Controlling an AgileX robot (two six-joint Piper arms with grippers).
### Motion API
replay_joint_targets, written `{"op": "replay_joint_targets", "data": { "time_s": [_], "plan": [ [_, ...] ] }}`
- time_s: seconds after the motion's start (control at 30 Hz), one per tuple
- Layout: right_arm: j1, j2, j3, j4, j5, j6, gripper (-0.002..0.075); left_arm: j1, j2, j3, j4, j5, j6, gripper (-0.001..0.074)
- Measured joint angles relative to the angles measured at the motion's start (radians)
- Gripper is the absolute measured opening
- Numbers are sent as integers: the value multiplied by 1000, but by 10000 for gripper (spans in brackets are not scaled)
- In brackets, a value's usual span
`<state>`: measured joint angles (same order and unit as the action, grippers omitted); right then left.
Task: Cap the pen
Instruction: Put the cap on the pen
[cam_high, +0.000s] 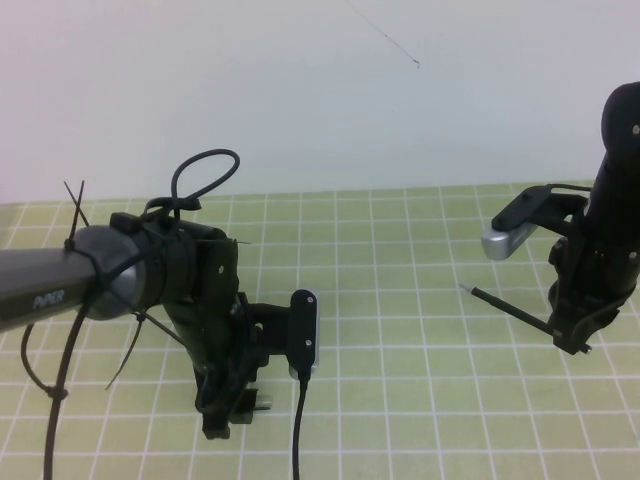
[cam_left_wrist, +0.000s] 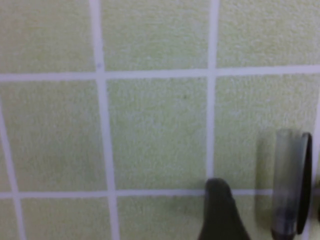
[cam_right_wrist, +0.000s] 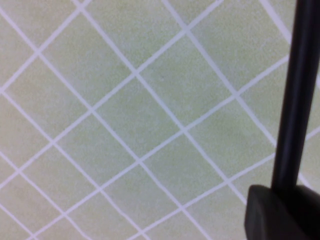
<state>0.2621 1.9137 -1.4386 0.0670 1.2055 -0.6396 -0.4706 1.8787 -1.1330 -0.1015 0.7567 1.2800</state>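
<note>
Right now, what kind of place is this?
Probably a robot test bench: a pale green gridded mat under a plain white wall, the left gripper low over it, the right gripper holding a thin black pen.

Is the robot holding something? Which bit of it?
The right gripper holds the pen by its back end, tip free. The left gripper, low over the mat, has the cap between its fingers.

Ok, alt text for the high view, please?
The right gripper, at right above the green grid mat, grips a black pen, tip pointing left. The left gripper reaches down to the mat at lower left.
</note>
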Motion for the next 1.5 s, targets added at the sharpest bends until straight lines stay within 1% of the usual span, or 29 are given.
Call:
{"op": "replay_joint_targets", "data": {
  "time_s": [0.07, 0.13, 0.23, 0.3, 0.33, 0.53, 0.8, 0.9, 0.97, 1.07, 1.2, 1.27, 1.4, 1.5],
  "plan": [
    [0, 0, 0, -2, 0, 0, 58, 0, 7, 0, 0, -6, 0, 361],
    [0, 0, 0, -2, 0, 0, 58, 0, 11, 0, 2, -4, 0, 312],
    [0, 0, 0, -2, 0, 0, 58, 0, 18, 0, 4, 2, 0, 172],
    [0, 0, 0, -6, 0, -4, 58, 0, 18, 0, 9, 4, 0, 47],
    [0, 0, 0, -10, 0, -4, 58, 0, 18, 0, 8, 4, 1, 2],
    [0, 0, 0, -24, 0, -4, 58, 0, -12, 0, 19, -11, -7, 0],
    [0, -32, -3, -26, 2, -2, 58, 0, -168, 0, 46, -84, 2, 1],
    [2, -55, -35, 39, 6, 30, 58, 0, -235, 0, 46, -122, 2, 1],
    [9, -82, -47, 128, 3, 113, 58, 0, -279, 0, 46, -153, 2, 1],
    [57, -139, -48, 192, 3, 168, 58, 0, -345, 0, 46, -191, 23, 0],
    [154, -213, -39, 193, 7, 207, 58, 0, -442, 15, 4, -209, 51, 1],
    [207, -254, -38, 193, 11, 228, 58, 0, -502, 60, -28, -274, 51, 1],
    [289, -337, -38, 195, 11, 251, 58, -16, -646, 240, -17, -450, 114, 1],
    [323, -374, -38, 207, 15, 251, 58, -16, -761, 399, -15, -628, 247, 1]
  ]
}}
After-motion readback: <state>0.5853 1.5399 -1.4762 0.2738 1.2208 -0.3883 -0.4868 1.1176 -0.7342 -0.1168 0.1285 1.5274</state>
